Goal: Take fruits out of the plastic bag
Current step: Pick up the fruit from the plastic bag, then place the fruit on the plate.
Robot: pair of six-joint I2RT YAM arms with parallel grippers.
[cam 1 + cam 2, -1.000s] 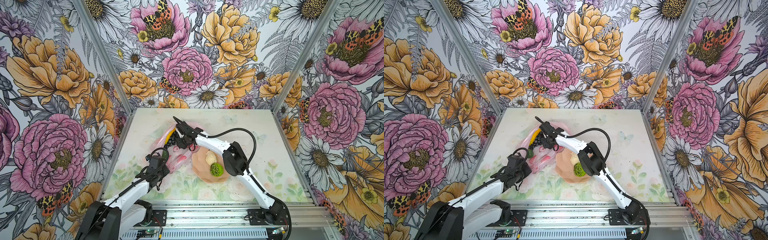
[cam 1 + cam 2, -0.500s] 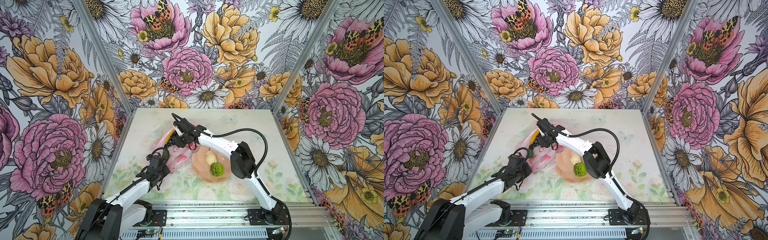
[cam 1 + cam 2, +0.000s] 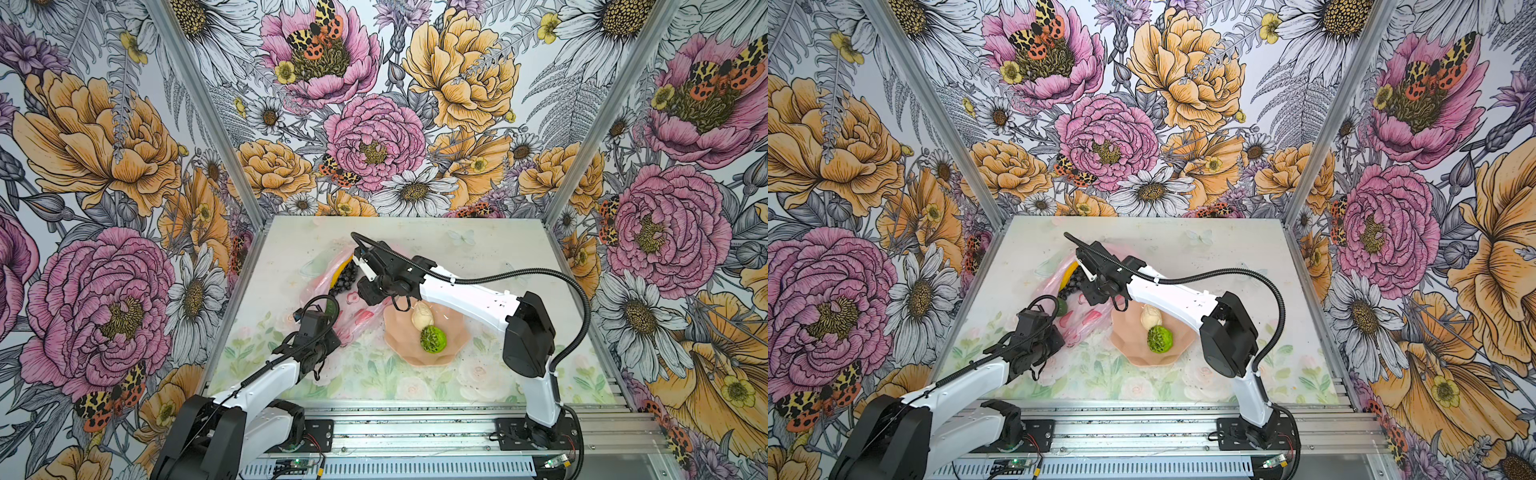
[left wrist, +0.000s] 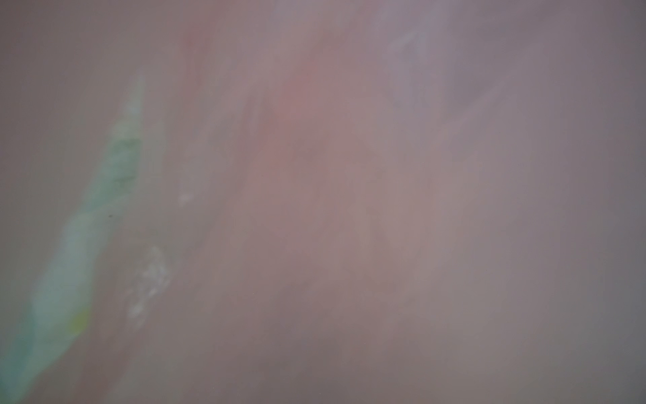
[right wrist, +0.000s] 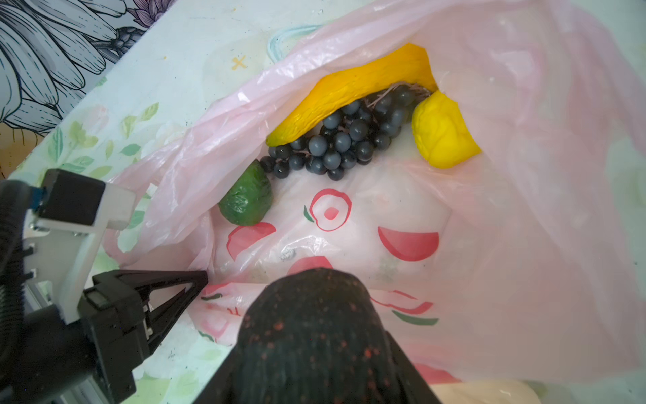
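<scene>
- The right wrist view alone looks into the plastic bag [image 5: 524,175]: banana [image 5: 349,94], grape bunch [image 5: 346,140], lemon [image 5: 444,133] and avocado [image 5: 246,199] lie inside. The left gripper [image 5: 199,280] is pressed together on the bag's rim.
- Both top views add the dish [image 3: 399,353] beside the bag on the bench [image 3: 478,257], holding the pear [image 3: 422,314] and the lime-green ball [image 3: 434,338].
- Over the bag's mouth hangs the right gripper [image 3: 360,259] — half open, around a dark fruit.
- The left wrist view shows only blurred pink film.

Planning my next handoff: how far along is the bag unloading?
Done: cream pear and lime-green ball lie in the peach dish. In hand: left end effector is shut on the plastic bag rim, holding it open; right end effector hovers at the mouth, half open around a dark fruit. Left: banana, grape bunch, lemon and avocado are in the bag.
</scene>
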